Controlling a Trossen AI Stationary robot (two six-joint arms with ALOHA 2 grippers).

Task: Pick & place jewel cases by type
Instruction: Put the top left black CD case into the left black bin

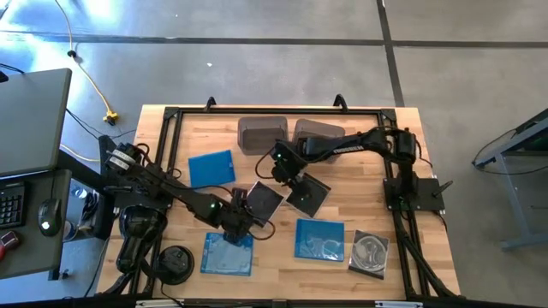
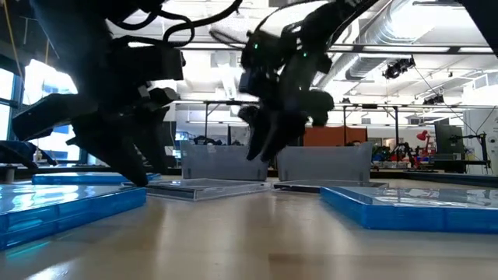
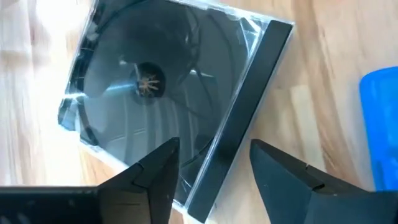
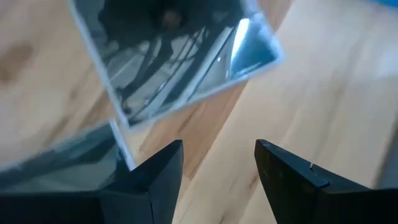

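Both hands hung spread over the two dark cases, the left hand [image 1: 237,224] straddling one case [image 3: 168,99], apparently needing only to close and lift.

2 smoky grey bins [image 1: 262,134] at table's [image 1: 428,257] far edge, round black obj [image 1: 175,263] near corner

From above, the left tool [image 1: 242,221] covers a corner of one dark jewel case [image 1: 263,200], and the right tool [image 1: 289,181] overlaps the edge of the other dark case [image 1: 310,195]. Down at desk level, both arms are black silhouettes against the bright room. In the left wrist view, a blue case [image 3: 380,124] is sliced off at the edge. The right wrist view is smeared, its case [image 4: 180,56] cut off at the frame's edge.
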